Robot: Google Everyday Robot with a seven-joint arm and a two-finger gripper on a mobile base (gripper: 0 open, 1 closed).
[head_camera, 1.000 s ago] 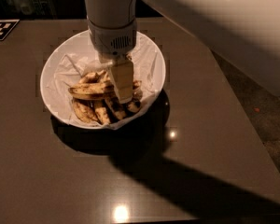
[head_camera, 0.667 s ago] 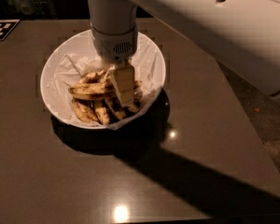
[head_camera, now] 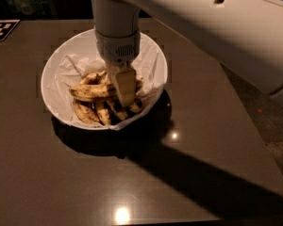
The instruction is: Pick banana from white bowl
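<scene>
The white bowl (head_camera: 56, 69), lined with crumpled white paper, stands on the dark table and holds several spotted bananas. The banana (head_camera: 90, 92), the longest one, lies across the top of the pile, pointing left to right. Shorter, darker bananas (head_camera: 98, 112) lie bunched under it. My gripper (head_camera: 125, 98) reaches straight down into the bowl from the white arm and sits at the right end of the long banana, touching the pile. The gripper hides that end of the banana.
The dark brown table (head_camera: 132, 173) runs to its right edge (head_camera: 254, 126), with floor beyond. A black-and-white marker tag (head_camera: 1, 29) lies at the far left corner. My large white arm (head_camera: 217, 27) spans the upper right.
The arm has lowered slightly above the bowl. The gripper is now further down in the bowl at the same spot on the bananas, which have not moved.
</scene>
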